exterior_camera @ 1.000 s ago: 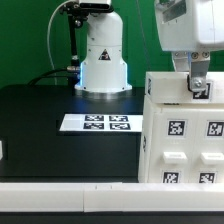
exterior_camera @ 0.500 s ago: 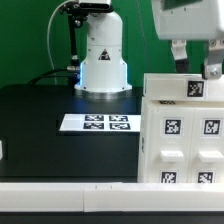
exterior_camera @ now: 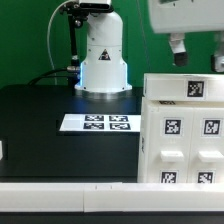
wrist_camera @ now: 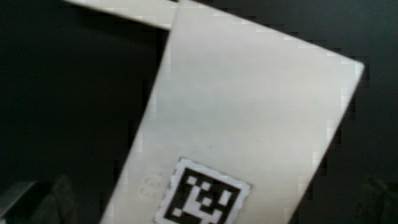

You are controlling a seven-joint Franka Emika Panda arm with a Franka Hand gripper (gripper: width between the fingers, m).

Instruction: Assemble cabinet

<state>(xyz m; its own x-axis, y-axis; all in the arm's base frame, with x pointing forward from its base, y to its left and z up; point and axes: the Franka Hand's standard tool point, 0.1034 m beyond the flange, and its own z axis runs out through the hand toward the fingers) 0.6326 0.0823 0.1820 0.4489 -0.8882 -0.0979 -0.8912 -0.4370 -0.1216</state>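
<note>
The cabinet (exterior_camera: 185,140) is a large white box at the exterior view's right, standing on the black table, with square tags on its front and one on its top. My gripper (exterior_camera: 198,55) hangs above the cabinet's top with its fingers spread apart, and it is open and empty. One finger (exterior_camera: 177,46) shows clearly; the other is near the frame's right edge. The wrist view looks down on a long white cabinet panel (wrist_camera: 231,110) carrying a tag (wrist_camera: 208,195), with black table on both sides.
The marker board (exterior_camera: 97,123) lies flat on the table in the middle. The white domed robot base (exterior_camera: 103,60) stands behind it. A white ledge (exterior_camera: 60,192) runs along the table's front edge. A small white piece (exterior_camera: 2,150) shows at the far left edge.
My gripper was low at the tag on the cabinet's top. It has since spread its fingers and risen clear of the cabinet. The cabinet has shifted slightly to the left.
</note>
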